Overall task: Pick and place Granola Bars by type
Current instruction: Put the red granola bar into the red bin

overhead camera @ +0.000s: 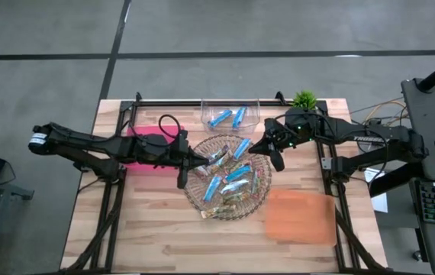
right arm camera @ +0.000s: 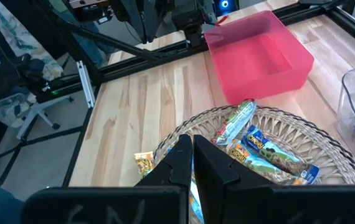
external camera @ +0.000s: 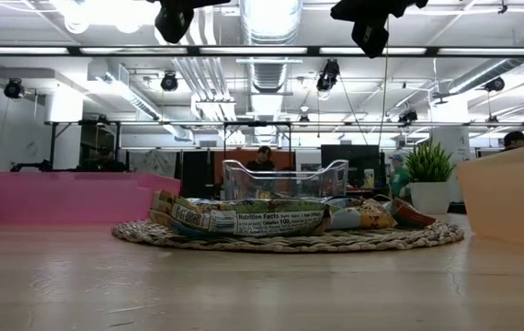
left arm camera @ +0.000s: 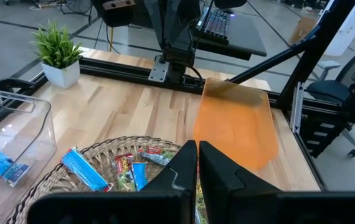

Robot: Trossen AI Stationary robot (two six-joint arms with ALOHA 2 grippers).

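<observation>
Several granola bars (overhead camera: 231, 179) in blue, silvery and brownish-green wrappers lie heaped on a round wicker tray (overhead camera: 194, 191) at the table's middle. Two blue bars (overhead camera: 229, 117) lie in a clear bin (overhead camera: 206, 114) at the far edge. My left gripper (overhead camera: 181, 180) hovers shut over the tray's left rim, high above it, with nothing between its fingers (left arm camera: 184, 163). My right gripper (overhead camera: 277, 162) hovers shut over the tray's right rim, also holding nothing (right arm camera: 192, 152). In the low view both grippers (external camera: 175, 20) (external camera: 370, 28) hang near the picture's top, far above the bars (external camera: 253, 219).
A pink bin (overhead camera: 145, 149) stands left of the tray, under the left arm. An orange bin (overhead camera: 301, 216) stands at the near right. A small potted plant (overhead camera: 304, 99) sits at the far right. Bare wood lies along the near edge.
</observation>
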